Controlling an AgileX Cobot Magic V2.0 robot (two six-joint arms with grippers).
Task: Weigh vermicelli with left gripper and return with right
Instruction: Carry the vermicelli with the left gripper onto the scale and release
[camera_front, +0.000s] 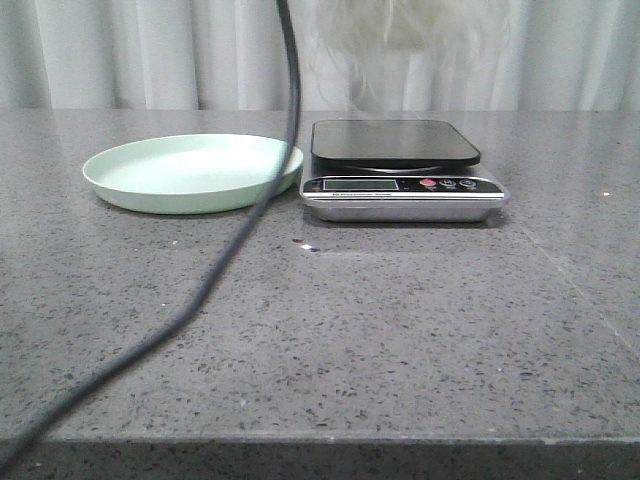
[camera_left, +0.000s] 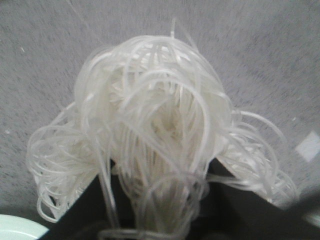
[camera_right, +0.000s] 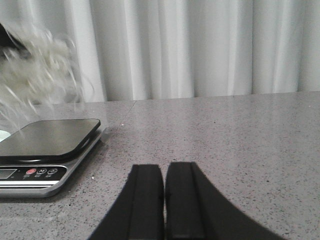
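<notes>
One right gripper, black fingers pressed together, empty, low over the grey speckled table. Beyond: black-topped silver scale. Directly above it hangs the whitish vermicelli nest, clamped in the left gripper.

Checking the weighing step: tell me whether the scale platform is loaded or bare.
Bare: the scale platform carries nothing; the vermicelli hangs above it.
</notes>
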